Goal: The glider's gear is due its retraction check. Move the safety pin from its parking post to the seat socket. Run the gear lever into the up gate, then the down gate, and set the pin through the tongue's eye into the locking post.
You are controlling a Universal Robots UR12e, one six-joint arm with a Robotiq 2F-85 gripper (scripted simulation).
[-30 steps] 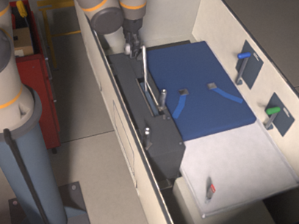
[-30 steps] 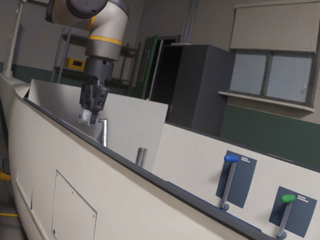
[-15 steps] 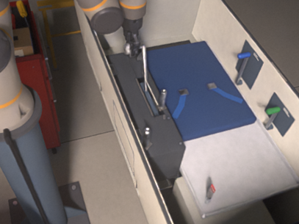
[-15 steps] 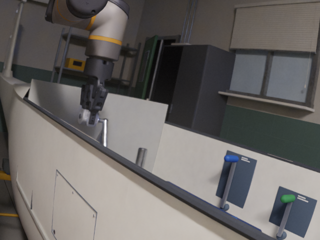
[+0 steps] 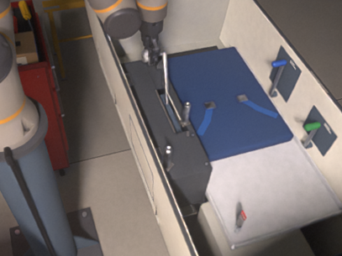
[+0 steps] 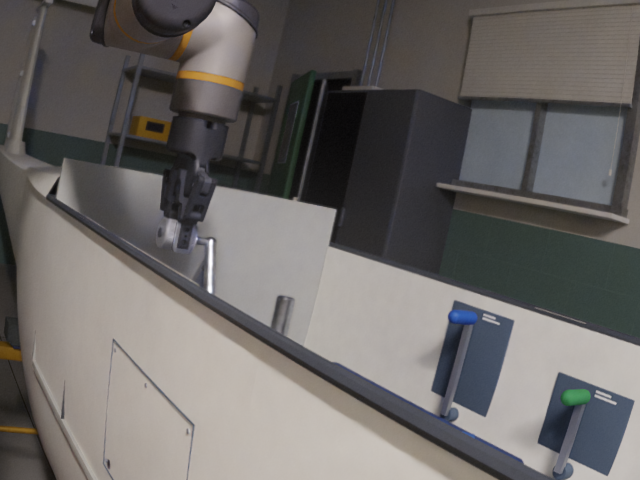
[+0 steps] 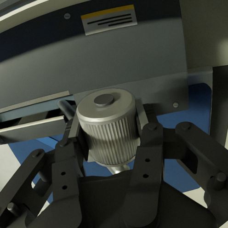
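Observation:
The gear lever's point(image 5: 166, 81) lower end is hidden in the slot of the dark side console point(image 5: 164, 122), and its ribbed metal knob point(image 7: 108, 125) at the top sits clamped in my closed gripper point(image 5: 150, 57) near the cockpit's far left corner. The shaft leans up from the slot toward the gripper point(image 6: 178, 238). Two metal posts stand on the console: one point(image 5: 186, 111) beside the slot and one point(image 5: 168, 152) nearer the camera. The safety pin point(image 5: 240, 215), dark with a red tag, stands at the near edge of the grey seat pan.
A blue seat cushion point(image 5: 228, 98) with two belt tongues point(image 5: 209, 105) fills the cockpit floor. A blue-handled lever point(image 5: 278, 73) and a green-handled lever point(image 5: 311, 131) are on the right wall. A red tool cart point(image 5: 37, 82) stands outside the hull.

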